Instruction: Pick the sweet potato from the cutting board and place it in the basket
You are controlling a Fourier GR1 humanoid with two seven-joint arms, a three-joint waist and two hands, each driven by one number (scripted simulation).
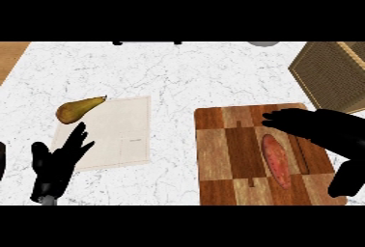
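Observation:
A reddish sweet potato (276,159) lies lengthwise on the brown wooden cutting board (228,164) at the right. My right hand (324,130) hovers over the board's right side, fingers stretched out to the left just above the potato's far end, thumb hanging low at the board's near right corner. It holds nothing. The woven basket (333,75) stands at the far right, beyond the board. My left hand (58,159) rests open at the lower left, fingers up.
A brown-green pear (77,109) lies at the far left corner of a pale mat (118,132). The white marble counter (185,77) stretches between them. A wooden surface borders the counter at the far left.

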